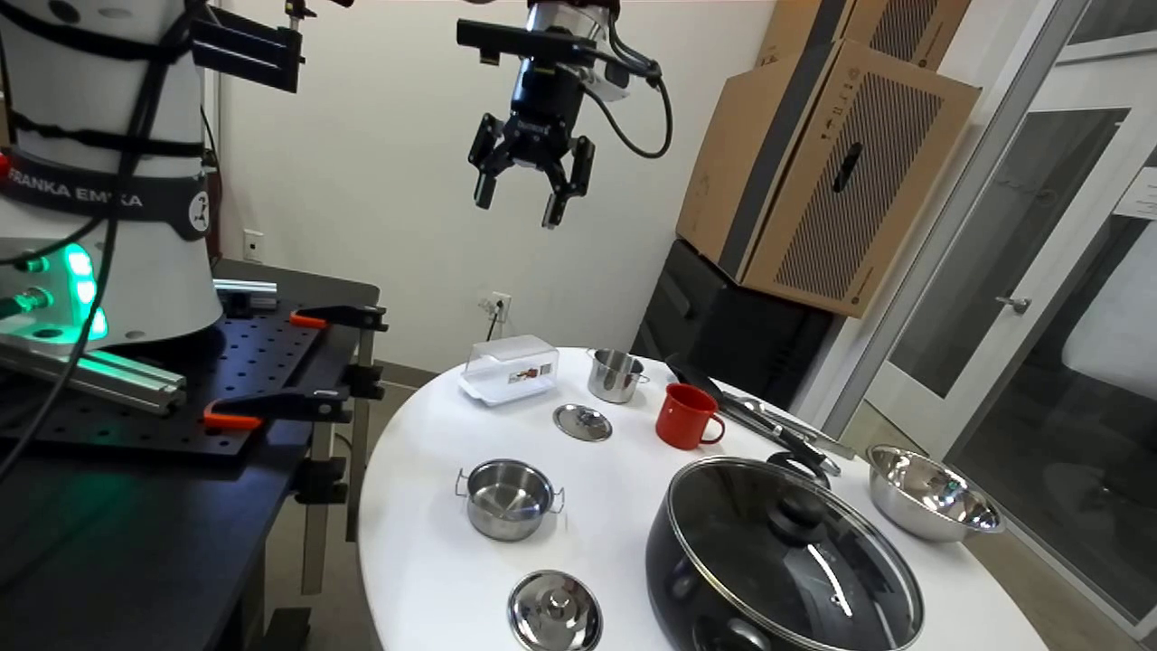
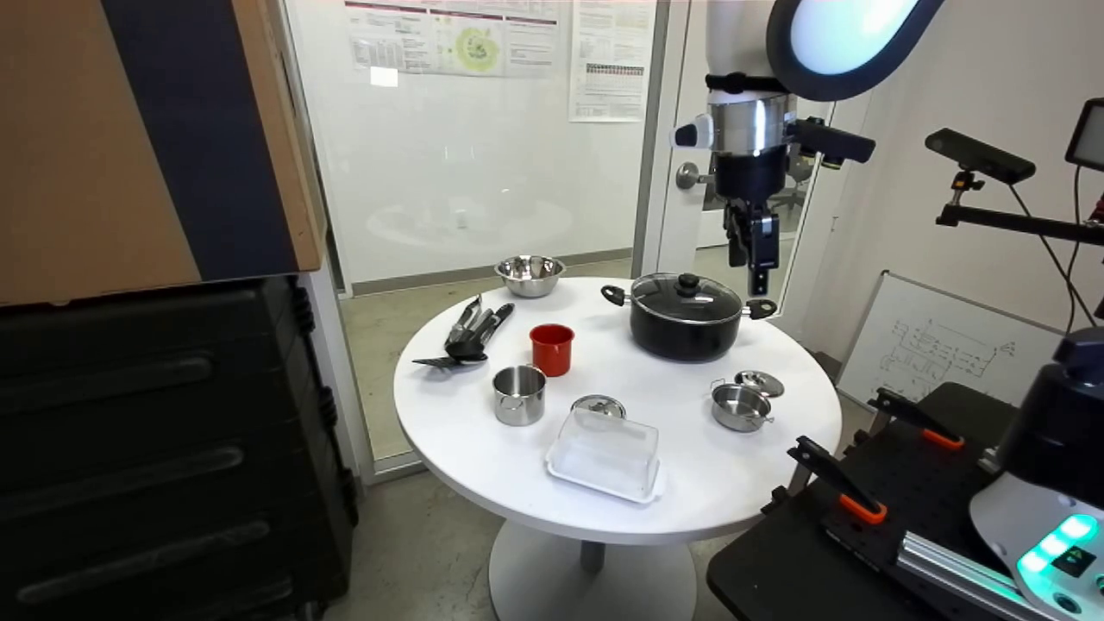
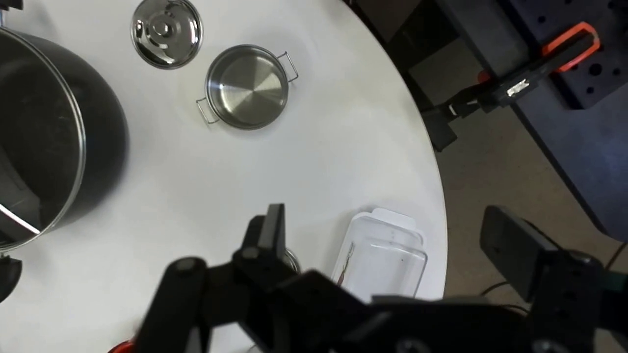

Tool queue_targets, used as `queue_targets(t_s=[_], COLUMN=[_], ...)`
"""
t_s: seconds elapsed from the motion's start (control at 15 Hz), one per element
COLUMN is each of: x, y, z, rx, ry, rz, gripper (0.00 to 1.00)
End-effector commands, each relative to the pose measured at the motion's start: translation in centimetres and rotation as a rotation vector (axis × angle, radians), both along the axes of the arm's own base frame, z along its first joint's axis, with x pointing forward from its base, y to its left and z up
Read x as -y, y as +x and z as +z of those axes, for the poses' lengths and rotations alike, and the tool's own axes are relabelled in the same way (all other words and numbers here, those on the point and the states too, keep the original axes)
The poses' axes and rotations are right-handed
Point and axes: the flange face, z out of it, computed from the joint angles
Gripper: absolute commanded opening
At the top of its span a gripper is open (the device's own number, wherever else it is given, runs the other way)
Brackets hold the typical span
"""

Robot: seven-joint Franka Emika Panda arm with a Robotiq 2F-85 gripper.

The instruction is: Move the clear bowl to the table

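Locating the clear bowl comes first, since we cannot make it out in any view; the nearest match, a clear-covered butter dish point(image 1: 508, 362) by the rounded edge of the tabletop point(image 2: 716, 470), looks boxy rather than bowl-shaped. Our gripper point(image 1: 517, 215) hangs high above the scene, its jaws wide apart and holding nothing. Once we spot the bowl, we would do well to come straight down on its rim, squeeze lightly, and set it level inside the edge, away from the two-handled steel pot point(image 3: 248, 88).

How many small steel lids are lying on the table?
2: one lid beside the shallow two-handled steel pot, another lid near the clear box. No others show.
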Motion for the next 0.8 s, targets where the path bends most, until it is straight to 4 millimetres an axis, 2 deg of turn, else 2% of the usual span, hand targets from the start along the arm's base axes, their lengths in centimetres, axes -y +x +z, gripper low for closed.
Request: queue_targets(t_s=[0.0, 0.27, 0.53, 0.73], x=[-1.7, -4.6, -8.7, -10.9], y=[0.2, 0.9, 1.0, 1.7], z=[-4.5, -8.9, -12.4, -14.4], rx=[-0.045, -0.04, -0.007, 0.019], ry=[0.041, 0.068, 0.079, 0.054], rz=[0.029, 0.064, 0.108, 0.099], gripper=[1.0, 1.0, 1.0, 1.0])
